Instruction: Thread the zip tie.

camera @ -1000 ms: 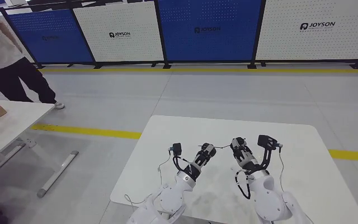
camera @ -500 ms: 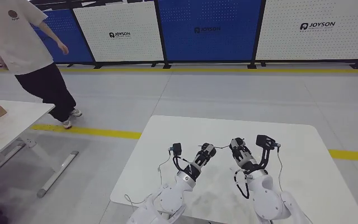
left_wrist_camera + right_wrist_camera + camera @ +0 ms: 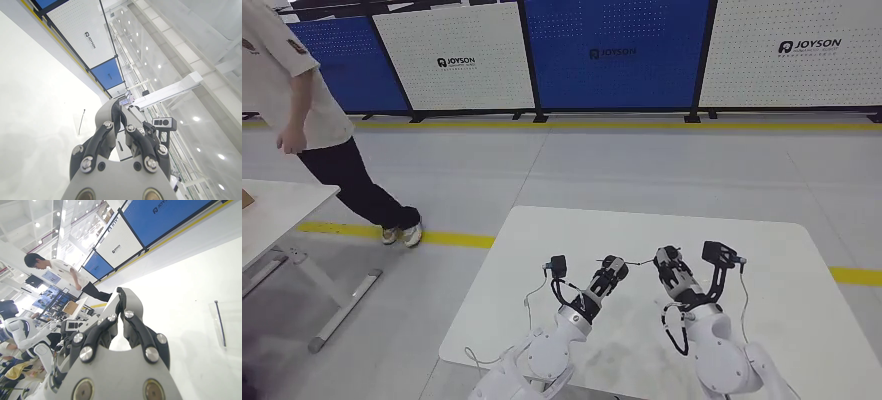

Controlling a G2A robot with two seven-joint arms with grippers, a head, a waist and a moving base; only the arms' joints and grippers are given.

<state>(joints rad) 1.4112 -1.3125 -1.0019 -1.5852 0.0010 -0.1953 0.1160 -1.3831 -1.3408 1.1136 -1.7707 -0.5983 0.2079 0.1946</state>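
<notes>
A thin black zip tie (image 3: 220,323) lies flat on a clear sheet (image 3: 213,315) on the white table (image 3: 572,240). From above, the zip tie (image 3: 640,263) is a short dark line between the two grippers. In the left wrist view the zip tie (image 3: 81,121) rests on the table, apart from the fingers. My left gripper (image 3: 120,103) is shut with nothing seen between its pads. My right gripper (image 3: 119,291) is also shut and holds nothing visible. The left gripper (image 3: 614,265) and right gripper (image 3: 667,257) hover side by side near the table's middle.
The table's far edge (image 3: 642,212) and left edge (image 3: 477,290) border open floor. A second white table (image 3: 272,215) stands off to the left. Blue and white panels (image 3: 612,50) line the back of the room.
</notes>
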